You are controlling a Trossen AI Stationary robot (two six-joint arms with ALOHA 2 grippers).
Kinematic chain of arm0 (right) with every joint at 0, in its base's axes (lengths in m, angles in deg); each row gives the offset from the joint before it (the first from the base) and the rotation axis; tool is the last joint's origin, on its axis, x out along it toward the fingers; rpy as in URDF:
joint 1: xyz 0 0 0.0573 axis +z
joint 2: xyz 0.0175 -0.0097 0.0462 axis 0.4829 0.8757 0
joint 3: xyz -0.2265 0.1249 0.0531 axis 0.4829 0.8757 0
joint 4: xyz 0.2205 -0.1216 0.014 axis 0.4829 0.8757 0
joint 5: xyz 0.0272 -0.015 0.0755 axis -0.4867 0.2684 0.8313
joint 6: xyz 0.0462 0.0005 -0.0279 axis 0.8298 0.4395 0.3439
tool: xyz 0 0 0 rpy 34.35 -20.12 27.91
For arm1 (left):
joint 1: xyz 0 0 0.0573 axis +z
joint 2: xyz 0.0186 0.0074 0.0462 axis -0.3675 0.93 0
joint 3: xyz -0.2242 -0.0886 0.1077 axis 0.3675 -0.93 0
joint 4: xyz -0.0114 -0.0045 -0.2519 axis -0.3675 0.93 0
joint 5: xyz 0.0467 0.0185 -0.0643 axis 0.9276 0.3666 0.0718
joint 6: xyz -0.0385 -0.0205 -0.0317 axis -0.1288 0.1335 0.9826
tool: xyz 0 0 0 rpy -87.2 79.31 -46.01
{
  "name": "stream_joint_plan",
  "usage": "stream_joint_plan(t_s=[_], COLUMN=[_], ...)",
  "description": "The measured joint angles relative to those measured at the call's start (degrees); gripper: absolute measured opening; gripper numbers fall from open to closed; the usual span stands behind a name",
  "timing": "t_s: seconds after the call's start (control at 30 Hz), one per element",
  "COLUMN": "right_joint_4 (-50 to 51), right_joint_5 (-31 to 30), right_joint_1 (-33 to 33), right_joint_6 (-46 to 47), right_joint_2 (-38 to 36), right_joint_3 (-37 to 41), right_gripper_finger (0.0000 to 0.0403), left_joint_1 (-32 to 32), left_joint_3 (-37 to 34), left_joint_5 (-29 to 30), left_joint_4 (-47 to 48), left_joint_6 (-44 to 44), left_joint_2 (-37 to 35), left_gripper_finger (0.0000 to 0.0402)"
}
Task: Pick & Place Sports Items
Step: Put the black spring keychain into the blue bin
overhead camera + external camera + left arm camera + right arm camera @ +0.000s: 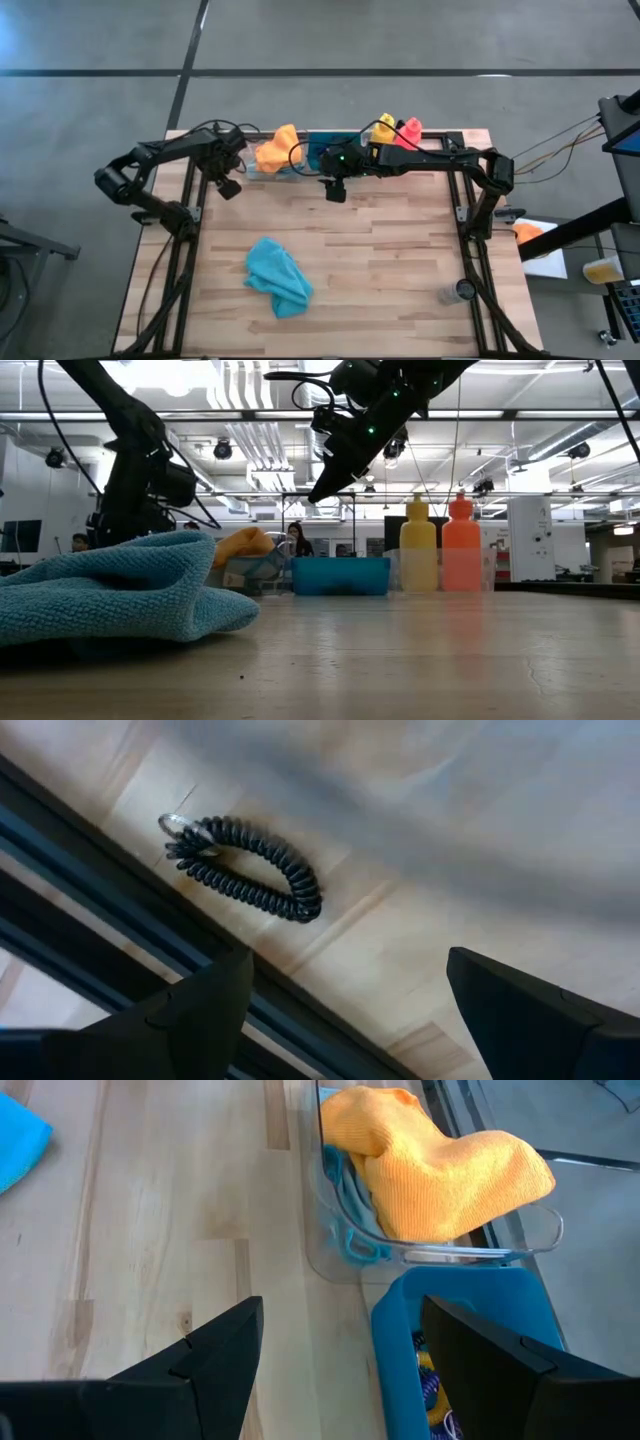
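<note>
Currently both tools are up off the worktop [400,260] at its far edge, nothing held in either.

Right tool [340,1350]: fingers spread, empty, hanging over the near rim of the teal bin [470,1320]. Small rings [432,1390] just visible inside the bin, colours hard to tell.

Left tool [345,1010]: fingers wide apart, empty, above the worktop's left rear edge by the frame rail. A black coiled cord [250,870] with a metal ring lies on the wood beneath it.

Orange cloth [440,1165] sits heaped in the clear tray [530,1240], just beside the bin, with a pale blue cloth [350,1210] under it.

Teal cloth [278,276] lies crumpled on the open worktop, near-centre, well apart from both arms.

Yellow bottle [418,548] and pink-red bottle [461,547] stand upright side by side at the far edge, just right of the bin.
</note>
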State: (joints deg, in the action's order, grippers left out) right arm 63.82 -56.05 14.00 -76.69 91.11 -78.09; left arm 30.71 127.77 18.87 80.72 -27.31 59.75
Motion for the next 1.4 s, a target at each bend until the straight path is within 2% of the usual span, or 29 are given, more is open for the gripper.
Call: stream_joint_plan(t_s=[0.23,1.03,1.13,1.27,1.4], right_joint_4=[0.02,0.04,0.05,1.24,1.35], right_joint_5=[0.24,0.26,0.26,0.26,0.26], right_joint_1=[0.00,-0.02,0.00,-0.01,-0.02], right_joint_6=[0.00,-0.42,-0.42,-0.42,-0.63], right_joint_2=[0.00,0.02,0.02,0.02,0.04], right_joint_3=[0.02,0.02,0.02,0.02,0.04], right_gripper_finger=[0.0272,0.0272,0.0272,0.0272,0.0272], left_joint_1=[0.00,0.00,0.00,-0.05,-0.07], left_joint_3=[0.04,0.50,0.70,1.63,1.70], left_joint_5=[-0.02,0.00,-0.02,-0.02,-0.08], left_joint_4=[-0.20,-2.18,-6.97,-5.36,-5.40], left_joint_6=[-0.15,-0.59,-0.59,-0.64,-0.83], left_joint_2=[2.26,2.19,0.54,-3.73,-11.12], left_gripper_finger=[0.0337,0.0337,0.0337,0.0337,0.0337])
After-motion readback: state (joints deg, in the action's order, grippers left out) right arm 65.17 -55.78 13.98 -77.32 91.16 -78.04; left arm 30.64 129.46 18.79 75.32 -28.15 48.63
